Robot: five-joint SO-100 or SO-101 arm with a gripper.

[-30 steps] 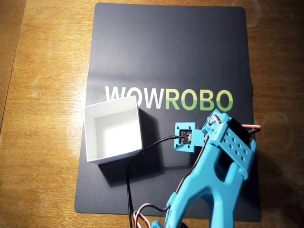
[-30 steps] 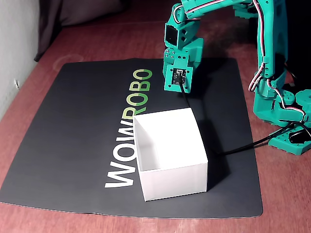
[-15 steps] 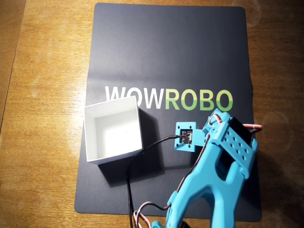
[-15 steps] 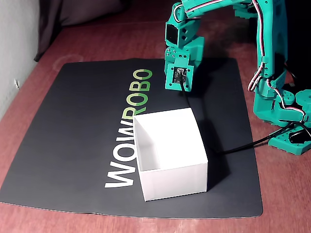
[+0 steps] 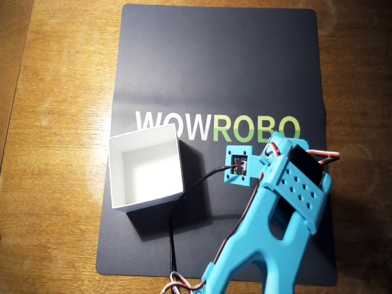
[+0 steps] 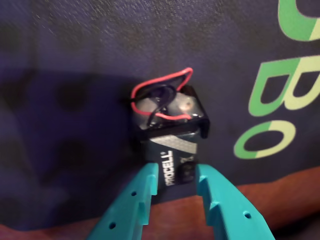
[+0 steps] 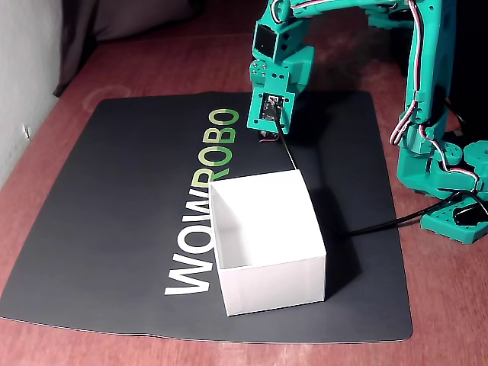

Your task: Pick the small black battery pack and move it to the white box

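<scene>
Just beyond my two teal fingertips [image 6: 150, 192], the small black battery pack [image 6: 172, 150] sits unheld, white lettering facing the wrist camera and thin red wires [image 6: 162, 85] looped over its far end. Beneath it lies the dark mat [image 6: 65, 100] with its green letters. From the fixed view, my pincer [image 7: 265, 136] hangs above the mat [image 7: 114, 206], beyond the white box [image 7: 267, 259] and apart from it. From overhead, that box [image 5: 147, 174] stands open on the mat's left part, white inside and holding nothing, while my wrist's square camera block [image 5: 239, 165] sits to its right.
</scene>
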